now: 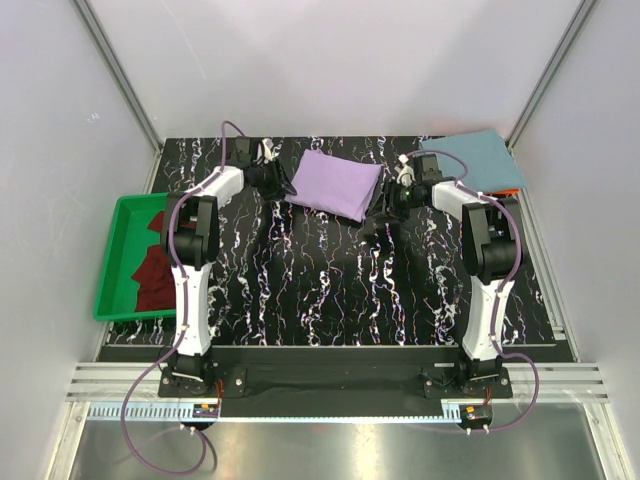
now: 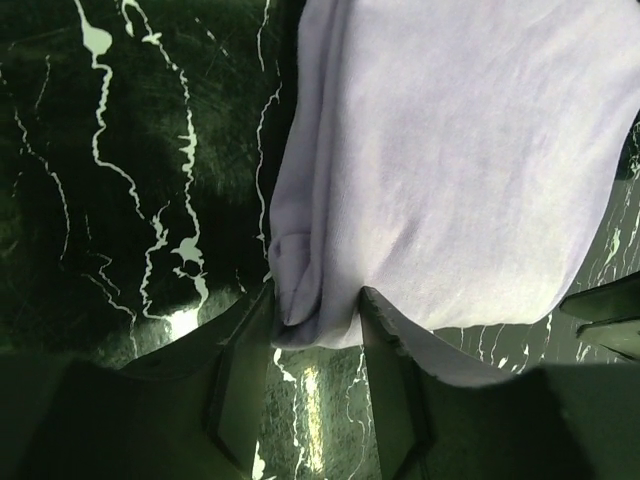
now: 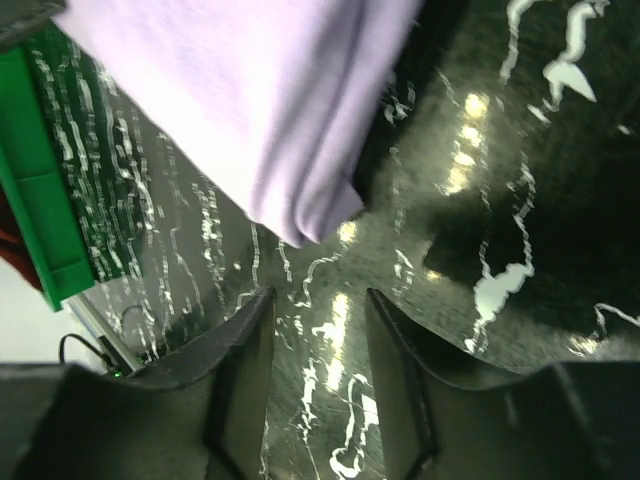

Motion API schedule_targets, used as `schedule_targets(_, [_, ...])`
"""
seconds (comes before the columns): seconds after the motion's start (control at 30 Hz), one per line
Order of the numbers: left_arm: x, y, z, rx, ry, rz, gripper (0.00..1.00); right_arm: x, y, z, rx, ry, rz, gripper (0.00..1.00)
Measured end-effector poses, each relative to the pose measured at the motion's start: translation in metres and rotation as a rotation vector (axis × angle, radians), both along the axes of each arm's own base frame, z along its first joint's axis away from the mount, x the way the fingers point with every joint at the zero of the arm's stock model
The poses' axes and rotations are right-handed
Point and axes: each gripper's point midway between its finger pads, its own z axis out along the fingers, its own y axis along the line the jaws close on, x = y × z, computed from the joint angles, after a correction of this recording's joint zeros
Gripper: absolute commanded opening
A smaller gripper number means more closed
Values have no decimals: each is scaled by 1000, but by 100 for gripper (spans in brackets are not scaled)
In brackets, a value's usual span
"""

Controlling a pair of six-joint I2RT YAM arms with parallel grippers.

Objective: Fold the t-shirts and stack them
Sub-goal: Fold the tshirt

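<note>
A folded lavender t-shirt [image 1: 335, 185] lies at the middle back of the black marbled table. My left gripper [image 1: 272, 180] is at its left edge. In the left wrist view the gripper [image 2: 315, 300] has the shirt's [image 2: 450, 150] thick folded corner between its open fingertips, not yet pinched. My right gripper [image 1: 397, 195] is at the shirt's right side. It [image 3: 318, 295] stands open just short of the lavender corner [image 3: 300, 215], with only table between its fingers. A teal-blue t-shirt [image 1: 475, 160] lies folded at the back right. A maroon t-shirt [image 1: 155, 265] sits crumpled in the tray.
A green plastic tray [image 1: 108, 270] stands at the table's left edge; its rim [image 3: 40, 200] also shows in the right wrist view. White walls and metal frame rails close in the back and both sides. Both arm bases are bolted at the near edge.
</note>
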Motion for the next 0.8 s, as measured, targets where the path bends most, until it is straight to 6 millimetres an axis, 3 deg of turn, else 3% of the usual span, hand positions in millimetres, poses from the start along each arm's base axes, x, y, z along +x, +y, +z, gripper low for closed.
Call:
schedule_targets(0.27, [4, 2, 1, 4, 7, 6, 40, 17, 13, 6, 36, -35, 41, 50])
schedule_targets(0.43, [7, 1, -4, 3, 19, 4, 20, 32, 23, -3, 36, -45, 62, 47])
schedule_targets(0.57, [11, 0, -5, 1, 23, 2, 14, 30, 23, -14, 24, -20, 71, 43])
schedule_targets(0.63, [11, 0, -7, -3, 29, 0, 11, 27, 22, -16, 19, -14, 77, 33])
schedule_targets(0.7, [11, 0, -9, -8, 38, 2, 1, 26, 22, -17, 18, -16, 83, 20])
schedule_targets(0.73, [11, -1, -10, -13, 43, 3, 0, 26, 22, -18, 17, -16, 85, 4])
schedule_targets(0.8, [12, -2, -10, -19, 46, 2, 0, 24, 22, -20, 17, -13, 86, 0])
